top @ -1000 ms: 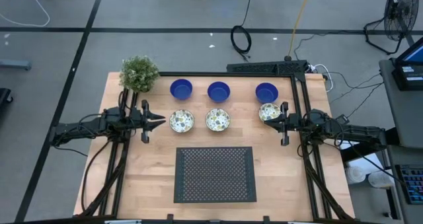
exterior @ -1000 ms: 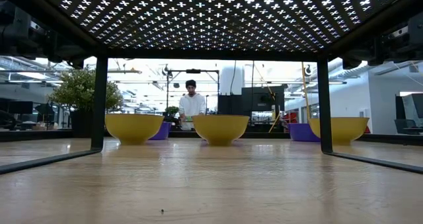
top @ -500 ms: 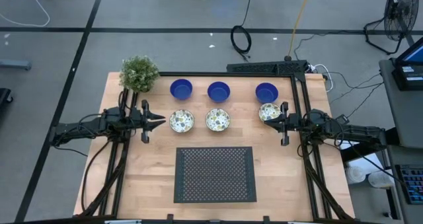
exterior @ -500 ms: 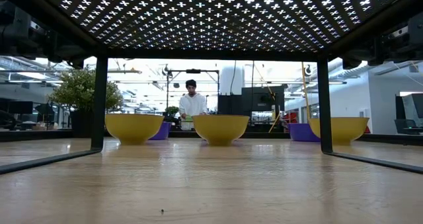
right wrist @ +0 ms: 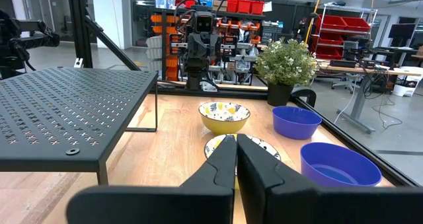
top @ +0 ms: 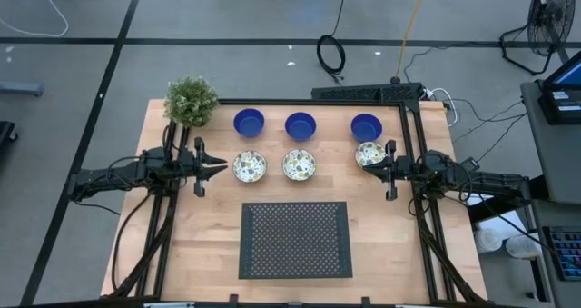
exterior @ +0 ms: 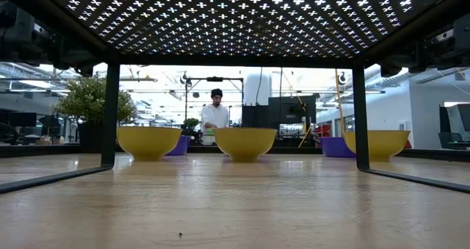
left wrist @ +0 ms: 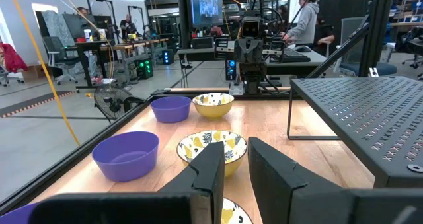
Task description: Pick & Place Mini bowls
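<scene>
From my end the left gripper [top: 221, 167] sits slightly parted, holding nothing; the right gripper [top: 370, 162] is closed, empty. All six mini bowls [top: 298, 165] look empty (no readable labels), lined up beyond the perforated rack [top: 294, 240].

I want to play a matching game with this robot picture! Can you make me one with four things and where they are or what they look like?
Things:
1. potted plant
2. middle blue bowl
3. black perforated rack
4. right gripper

Descriptions:
A. shut, next to the rightmost floral bowl
B. far left corner of the table
C. in the far row, behind a floral bowl
D. near middle of the table

Pairs: 1-B, 2-C, 3-D, 4-A
</scene>
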### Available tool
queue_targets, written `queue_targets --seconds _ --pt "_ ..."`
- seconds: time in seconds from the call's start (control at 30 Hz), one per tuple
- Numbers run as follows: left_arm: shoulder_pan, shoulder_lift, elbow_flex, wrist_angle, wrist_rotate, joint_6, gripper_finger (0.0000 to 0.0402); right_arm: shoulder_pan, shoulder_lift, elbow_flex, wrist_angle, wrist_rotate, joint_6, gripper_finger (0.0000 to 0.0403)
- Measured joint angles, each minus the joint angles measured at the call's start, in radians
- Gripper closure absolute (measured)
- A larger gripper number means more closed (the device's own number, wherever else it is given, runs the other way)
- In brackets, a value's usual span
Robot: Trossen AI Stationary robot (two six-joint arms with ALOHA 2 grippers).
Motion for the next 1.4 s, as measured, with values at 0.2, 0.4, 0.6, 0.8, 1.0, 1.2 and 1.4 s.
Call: queue_targets --seconds 0.2,0.4,0.6,0.8,1.0,1.2,1.4 --pt "0.0 0.0 0.0 0.0 0.0 0.0 0.0328 0.0 0.0 0.0 0.0 0.0 0.0 0.0403" --pt "0.0 0.0 0.0 0.0 0.0 0.0 0.0328 0.0 0.0 0.0 0.03 -0.002 0.015 0.0403" --pt "0.0 0.0 0.0 0.0 0.0 0.0 0.0328 0.0 0.0 0.0 0.066 -0.052 0.403 0.0403" --pt "0.0 0.0 0.0 0.0 0.0 0.0 0.0328 0.0 0.0 0.0 0.069 0.03 0.457 0.0403" --pt "0.0 0.0 0.0 0.0 0.0 0.0 0.0328 0.0 0.0 0.014 0.096 0.223 0.481 0.0385" --pt "0.0 0.0 0.0 0.0 0.0 0.0 0.0328 0.0 0.086 0.156 0.026 0.242 0.446 0.0276" --pt "0.0 0.0 0.0 0.0 0.0 0.0 0.0328 -0.006 0.354 0.445 -0.414 0.423 0.603 0.0164"
